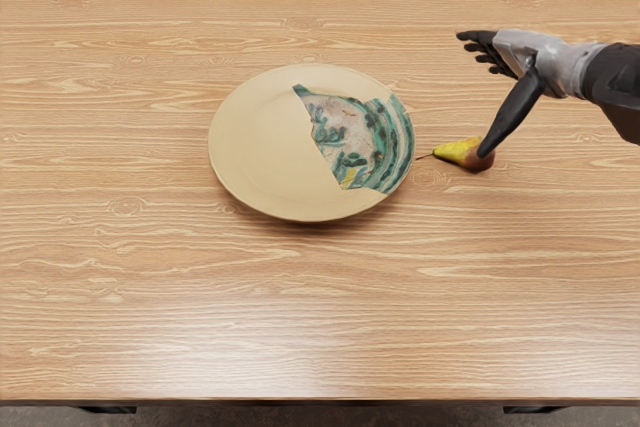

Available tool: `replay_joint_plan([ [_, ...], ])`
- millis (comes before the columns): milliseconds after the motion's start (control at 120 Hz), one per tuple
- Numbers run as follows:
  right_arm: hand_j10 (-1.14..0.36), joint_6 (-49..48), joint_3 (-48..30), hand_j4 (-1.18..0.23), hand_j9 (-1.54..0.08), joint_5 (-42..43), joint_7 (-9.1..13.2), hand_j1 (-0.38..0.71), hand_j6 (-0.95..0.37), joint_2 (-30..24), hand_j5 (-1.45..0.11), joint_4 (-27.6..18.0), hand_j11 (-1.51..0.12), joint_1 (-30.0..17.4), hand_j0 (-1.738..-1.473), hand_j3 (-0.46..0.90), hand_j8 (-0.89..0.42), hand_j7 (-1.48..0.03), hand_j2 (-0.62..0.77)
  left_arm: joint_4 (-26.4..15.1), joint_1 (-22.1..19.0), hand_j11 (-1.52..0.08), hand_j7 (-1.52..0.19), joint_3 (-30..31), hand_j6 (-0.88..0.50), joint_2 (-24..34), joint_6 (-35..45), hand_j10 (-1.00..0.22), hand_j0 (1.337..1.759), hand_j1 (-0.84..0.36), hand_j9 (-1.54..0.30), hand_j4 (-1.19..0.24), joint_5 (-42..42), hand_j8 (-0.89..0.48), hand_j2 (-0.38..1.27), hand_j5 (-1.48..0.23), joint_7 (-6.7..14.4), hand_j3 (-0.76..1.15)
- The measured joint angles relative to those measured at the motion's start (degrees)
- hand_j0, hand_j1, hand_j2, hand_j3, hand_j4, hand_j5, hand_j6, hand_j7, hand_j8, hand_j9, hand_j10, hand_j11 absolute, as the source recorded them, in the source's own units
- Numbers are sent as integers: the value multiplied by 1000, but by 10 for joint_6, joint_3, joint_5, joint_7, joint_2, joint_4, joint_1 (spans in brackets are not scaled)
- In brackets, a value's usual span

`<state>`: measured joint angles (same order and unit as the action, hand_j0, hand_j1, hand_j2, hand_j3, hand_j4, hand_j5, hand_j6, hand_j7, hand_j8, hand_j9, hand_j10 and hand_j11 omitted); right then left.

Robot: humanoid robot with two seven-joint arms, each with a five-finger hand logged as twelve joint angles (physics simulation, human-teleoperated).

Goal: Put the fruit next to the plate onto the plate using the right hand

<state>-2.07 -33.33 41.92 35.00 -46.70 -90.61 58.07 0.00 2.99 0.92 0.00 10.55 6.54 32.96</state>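
A small yellow and red pear (463,154) lies on its side on the table just right of the plate (262,152), stem pointing left toward the rim. The plate is tan with a green patterned patch on its right half, and nothing rests on it. My right hand (503,77) comes in from the right edge and hovers above and to the right of the pear. Its dark fingers (482,44) are spread out to the left, while the thumb (510,114) reaches down to the pear's right end. The hand holds nothing.
The wooden table (320,297) fills the view, with an orange wall strip along the top edge. Its front edge runs along the bottom of the picture.
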Motion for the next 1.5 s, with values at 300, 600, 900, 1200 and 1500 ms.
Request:
replay_joint_plan([
  [300,-2,88,108,-3,0,67,0,-349,-4,40,0,4,0,33,-1658,0,-3,0,1,0,0,0,1,0,6,0,0,4,1658,347,0,4,0,6,-3,1,0,0],
  [600,-2,111,175,-3,0,76,0,-349,-5,66,-1,16,0,46,-1658,0,-4,0,2,0,0,0,1,0,6,0,0,4,1658,347,0,4,0,6,-3,1,0,0],
  [900,-3,137,197,-3,0,109,0,-349,-5,64,-1,19,0,57,-1658,0,-4,0,2,0,0,0,1,0,6,0,0,4,1658,347,0,4,0,6,-3,1,0,0],
  [1200,-3,199,226,-3,0,146,0,-349,-5,75,-1,45,0,50,-1658,0,-4,0,2,0,0,0,1,0,6,0,0,4,1658,347,0,4,0,6,-3,1,0,0],
  [1500,-3,186,230,-3,0,138,0,-349,-5,119,-1,110,0,35,-1658,0,-4,0,2,0,0,0,1,0,6,0,0,4,1658,347,0,4,0,6,-3,1,0,0],
])
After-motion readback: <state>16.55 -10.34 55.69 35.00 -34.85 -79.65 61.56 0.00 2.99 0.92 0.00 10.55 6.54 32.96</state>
